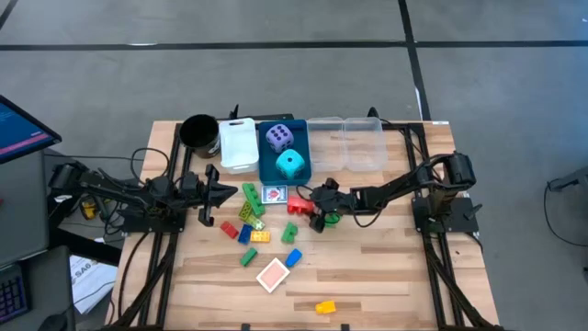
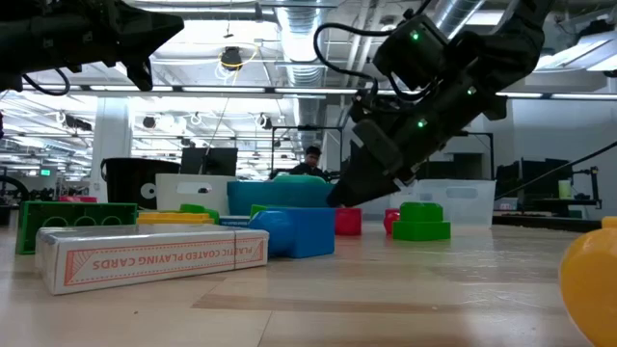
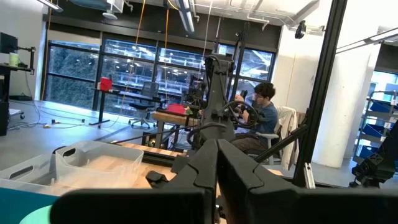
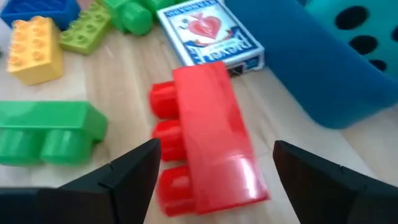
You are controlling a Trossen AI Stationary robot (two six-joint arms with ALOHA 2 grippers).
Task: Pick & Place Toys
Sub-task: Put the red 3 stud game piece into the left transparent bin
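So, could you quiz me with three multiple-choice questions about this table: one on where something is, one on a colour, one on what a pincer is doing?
1. Where are the two soft dice?
A. In the blue bin
B. In the clear bin
C. On the bare table

2. What colour is the brick right in front of the right pincer?
A. Yellow
B. Red
C. Blue

3. How does the right pincer stand?
A. Shut on a card
B. Shut on nothing
C. Open, holding nothing

Answers:
1 A: the purple die and the cyan die both sit inside the blue bin.
2 B: the red brick lies between the right pincer's fingers.
3 C: its fingers stand apart on either side of the brick, not touching it.
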